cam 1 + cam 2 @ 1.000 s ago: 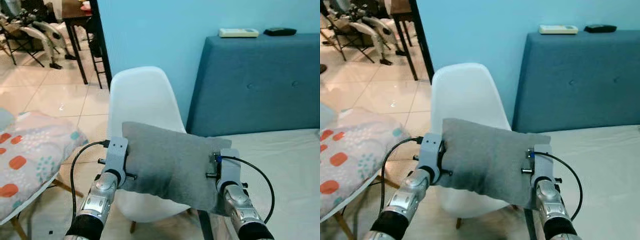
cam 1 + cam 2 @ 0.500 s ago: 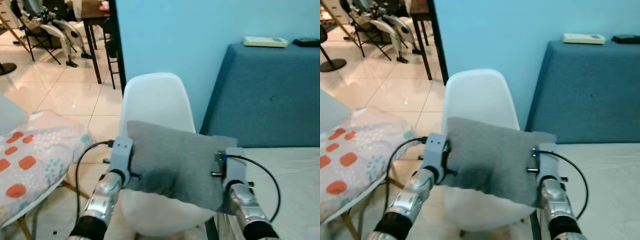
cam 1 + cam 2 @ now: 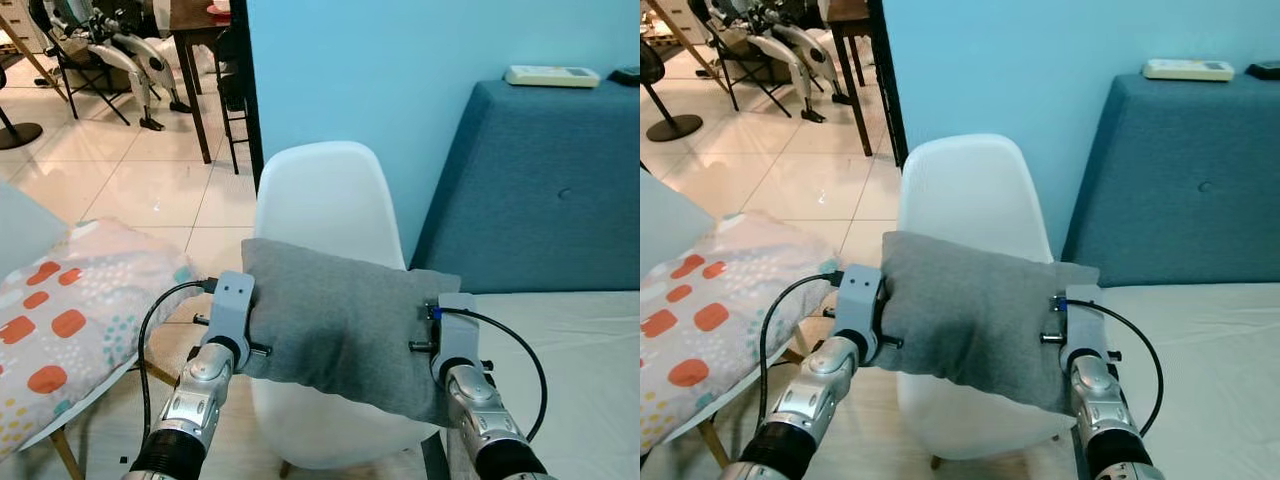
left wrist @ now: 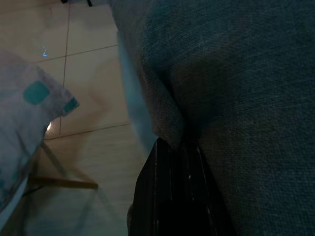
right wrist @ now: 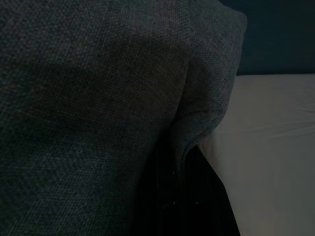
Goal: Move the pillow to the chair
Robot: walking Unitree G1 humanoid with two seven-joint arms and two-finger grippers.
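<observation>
Since a second ago the camera has swung, so the white chair (image 3: 330, 260) sits more squarely under the gray pillow (image 3: 340, 325), which both grippers keep holding in the air as before. Held level between the two silver arms, the pillow hangs above the chair's seat and in front of its curved backrest, not resting on it. At the pillow's left edge the left gripper (image 3: 248, 318) pinches the fabric; the left wrist view shows a dark finger (image 4: 172, 196) pressed up into a fold of gray cloth. At the right edge the right gripper (image 3: 432, 320) pinches the opposite side, and the right wrist view shows the cloth bunched over a black finger (image 5: 182, 196). Right of the chair stands a blue upholstered headboard (image 3: 540, 190) with a pale mattress (image 3: 570, 370) below it; a white remote (image 3: 552, 76) lies on top of the headboard. A light blue wall (image 3: 400, 80) rises behind the chair. Left of the robot, a patterned cushion (image 3: 70, 330) with orange and teal spots lies on a wooden-legged seat, and beyond it tiled floor (image 3: 130, 180) runs toward dark table legs
</observation>
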